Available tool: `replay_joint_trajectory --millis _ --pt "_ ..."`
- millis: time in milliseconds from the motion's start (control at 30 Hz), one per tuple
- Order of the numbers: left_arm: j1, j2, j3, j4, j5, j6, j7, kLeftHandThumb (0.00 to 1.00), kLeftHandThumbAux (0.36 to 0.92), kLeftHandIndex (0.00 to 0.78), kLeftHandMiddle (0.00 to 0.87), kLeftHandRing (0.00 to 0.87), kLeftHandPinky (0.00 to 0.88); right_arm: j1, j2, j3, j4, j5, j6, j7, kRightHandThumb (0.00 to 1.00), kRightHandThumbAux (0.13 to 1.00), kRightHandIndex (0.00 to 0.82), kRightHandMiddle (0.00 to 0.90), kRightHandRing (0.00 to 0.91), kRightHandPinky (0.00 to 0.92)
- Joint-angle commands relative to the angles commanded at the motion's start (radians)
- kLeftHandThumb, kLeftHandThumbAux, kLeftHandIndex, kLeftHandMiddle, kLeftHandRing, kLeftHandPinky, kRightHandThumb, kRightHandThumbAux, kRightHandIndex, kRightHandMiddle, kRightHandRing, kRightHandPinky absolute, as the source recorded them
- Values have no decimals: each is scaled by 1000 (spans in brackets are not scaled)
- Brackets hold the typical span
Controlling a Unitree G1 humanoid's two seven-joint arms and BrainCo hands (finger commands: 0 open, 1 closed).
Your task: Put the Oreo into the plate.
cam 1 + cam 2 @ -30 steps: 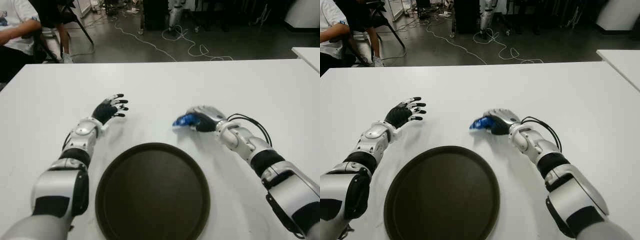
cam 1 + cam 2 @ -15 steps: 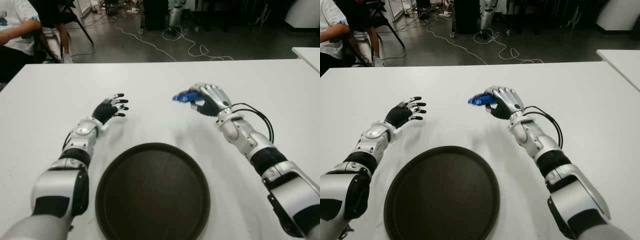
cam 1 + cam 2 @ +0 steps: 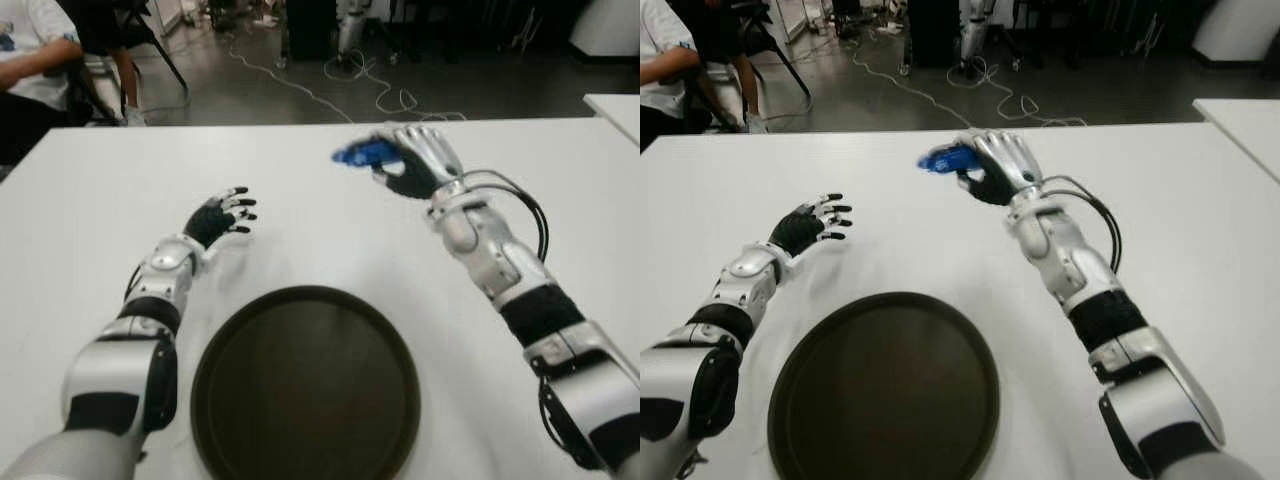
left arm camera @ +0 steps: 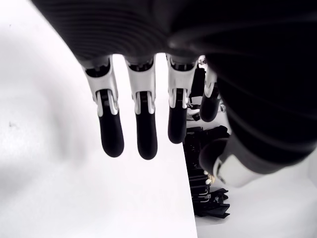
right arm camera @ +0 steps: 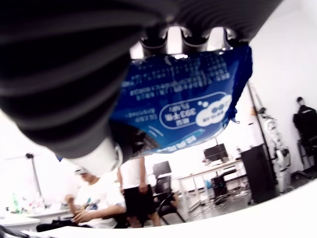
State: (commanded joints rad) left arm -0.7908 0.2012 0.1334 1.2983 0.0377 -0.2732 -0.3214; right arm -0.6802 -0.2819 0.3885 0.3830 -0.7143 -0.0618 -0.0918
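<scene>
A person in a white shirt sits at the far left, beyond a wide, smooth white bench. Behind the bench lies a dark floor strewn with pale cables, and the corner of a second white table shows at the far right.

The left hand shows over the bench's left half, up and to the left of the plate, its black-tipped fingers straight, spread and holding nothing.

The plate is a round, dark brown tray with a low raised rim and a dull, smooth face, lying flat on the near middle of the bench with nothing in it.

The right hand is raised above the far part of the bench, beyond the plate and somewhat to its right, well apart from it. Its silver fingers are curled closed around the Oreo, a glossy blue foil packet with white print that sticks out from the hand toward the left. In the right wrist view the packet hangs pinched between fingers and thumb, its wrapper creased. A black cable loops along the right forearm.
</scene>
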Motion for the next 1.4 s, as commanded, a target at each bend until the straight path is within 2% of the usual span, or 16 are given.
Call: replay_joint_trajectory --millis 267,367,600,767,867,967,1400 --pt "1 4 -1 0 2 2 6 0 651 142 218 266 330 94 23 45 -158 -34 84 72 679 737 429 722 737 736" --pt "0 4 -2 1 4 2 10 0 647 143 213 261 328 152 13 87 -250 -41 70 135 679 737 429 720 738 744" --pt "-2 1 -1 2 1 6 6 0 642 147 214 258 319 239 -26 137 -406 -27 26 276 679 738 428 709 730 738" --pt "-2 -1 -5 3 5 2 8 0 644 145 214 262 329 261 -58 144 -489 2 -7 401 678 738 426 704 725 740" --pt "-3 -3 -6 3 7 1 11 0 648 145 215 264 333 263 -64 137 -507 7 -18 439 678 737 426 699 721 737" --pt "-2 -5 -9 2 9 -1 18 0 655 147 217 263 329 277 -86 122 -571 19 -20 495 679 737 426 695 718 735" --pt "-3 -11 -8 1 5 0 23 0 664 131 213 260 317 298 -108 89 -604 71 -64 556 683 732 426 664 692 720"
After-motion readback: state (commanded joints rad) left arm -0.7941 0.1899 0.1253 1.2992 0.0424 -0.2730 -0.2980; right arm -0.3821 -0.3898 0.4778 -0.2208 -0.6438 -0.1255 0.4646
